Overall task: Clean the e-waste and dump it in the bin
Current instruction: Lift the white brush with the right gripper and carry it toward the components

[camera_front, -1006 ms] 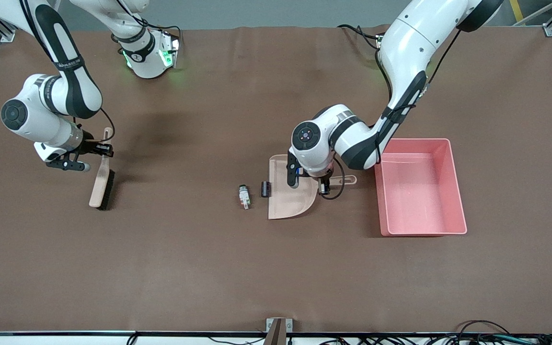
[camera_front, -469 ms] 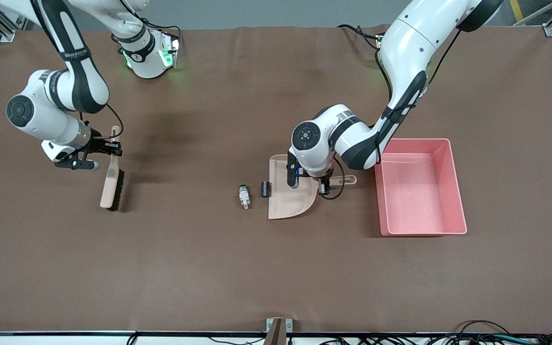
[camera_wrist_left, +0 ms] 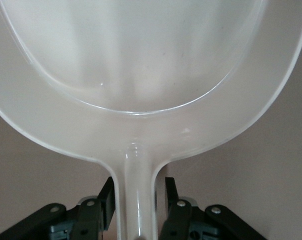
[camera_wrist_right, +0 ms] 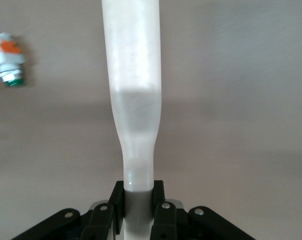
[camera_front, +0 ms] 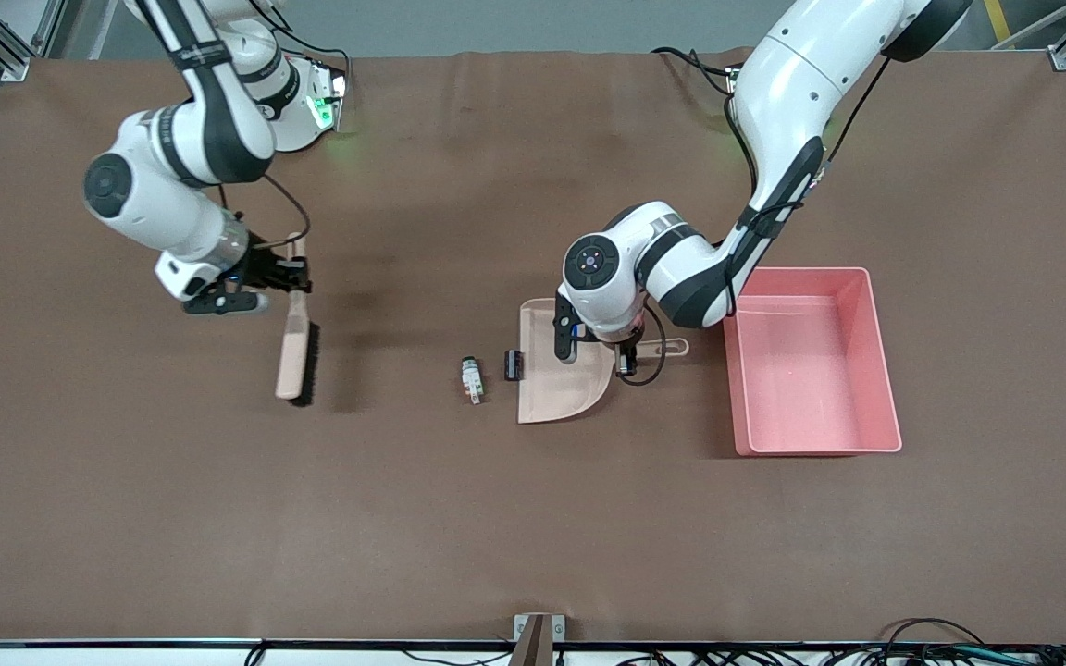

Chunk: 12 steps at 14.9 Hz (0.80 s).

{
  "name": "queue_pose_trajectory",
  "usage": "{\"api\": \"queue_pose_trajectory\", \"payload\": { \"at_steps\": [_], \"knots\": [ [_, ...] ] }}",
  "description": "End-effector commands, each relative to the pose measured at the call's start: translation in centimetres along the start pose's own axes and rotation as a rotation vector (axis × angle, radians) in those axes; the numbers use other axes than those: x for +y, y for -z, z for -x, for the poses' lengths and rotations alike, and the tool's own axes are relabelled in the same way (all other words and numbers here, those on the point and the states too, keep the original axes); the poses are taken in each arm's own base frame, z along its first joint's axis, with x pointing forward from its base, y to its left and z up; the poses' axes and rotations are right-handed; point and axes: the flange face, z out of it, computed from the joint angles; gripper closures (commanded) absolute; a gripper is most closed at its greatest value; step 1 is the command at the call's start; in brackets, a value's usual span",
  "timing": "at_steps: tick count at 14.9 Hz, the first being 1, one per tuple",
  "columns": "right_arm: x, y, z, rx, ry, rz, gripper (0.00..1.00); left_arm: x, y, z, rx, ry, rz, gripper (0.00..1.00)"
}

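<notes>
The e-waste lies just off the dustpan's open edge: a white-grey part [camera_front: 471, 379] with an orange spot, also in the right wrist view [camera_wrist_right: 8, 60], and a small black block [camera_front: 512, 363] touching that edge. The beige dustpan [camera_front: 556, 375] rests on the table. My left gripper [camera_front: 630, 356] is closing on its handle [camera_wrist_left: 137, 200]. My right gripper [camera_front: 288, 277] is shut on the handle [camera_wrist_right: 136, 125] of a beige brush [camera_front: 295, 347] with dark bristles, toward the right arm's end from the parts. The pink bin [camera_front: 880, 361] stands beside the dustpan's handle, toward the left arm's end.
A brown mat [camera_front: 533, 518] covers the whole table. Cables run along the table edge nearest the front camera, and a small bracket [camera_front: 538, 634] sits at its middle.
My right arm has carried the brush from the right arm's end toward the e-waste. The left arm, dustpan, parts and bin have not moved.
</notes>
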Motion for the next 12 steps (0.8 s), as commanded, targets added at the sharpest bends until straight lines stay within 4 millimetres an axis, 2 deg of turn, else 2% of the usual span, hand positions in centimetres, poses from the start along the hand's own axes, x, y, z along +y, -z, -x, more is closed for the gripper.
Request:
{"api": "queue_pose_trajectory", "payload": {
  "at_steps": [1, 2, 4, 5, 8, 9, 10, 12],
  "knots": [
    [-6.1, 0.7, 1.1, 0.006, -0.054, -0.024, 1.0, -0.2, 0.3, -0.2, 0.0, -0.009, -0.023, 0.58],
    [-8.5, 1.1, 1.3, 0.012, -0.059, -0.029, 1.0, -0.2, 0.4, -0.1, 0.0, -0.008, -0.024, 0.59],
    [-12.7, -1.2, 1.4, -0.009, -0.059, -0.016, 1.0, -0.2, 0.5, -0.2, 0.003, -0.009, -0.026, 0.6],
    [-13.8, -2.3, 0.6, -0.017, -0.076, -0.012, 1.0, -0.3, 0.5, -0.1, 0.001, -0.008, -0.025, 0.62],
    [-16.0, -5.7, -2.9, -0.06, -0.257, -0.041, 1.0, -0.2, 0.5, -0.2, 0.002, -0.007, -0.025, 0.65],
    [-16.4, -6.4, -3.5, -0.071, -0.286, -0.06, 1.0, -0.3, 0.5, -0.1, 0.001, -0.006, -0.025, 0.67],
    [-16.1, -6.9, -4.3, -0.073, -0.299, -0.061, 1.0, -0.2, 0.5, -0.2, 0.003, -0.009, -0.026, 0.68],
    [-17.9, -8.6, -3.4, -0.06, -0.255, -0.05, 1.0, -0.2, 0.4, -0.2, 0.003, -0.009, -0.025, 0.7]
  ]
}}
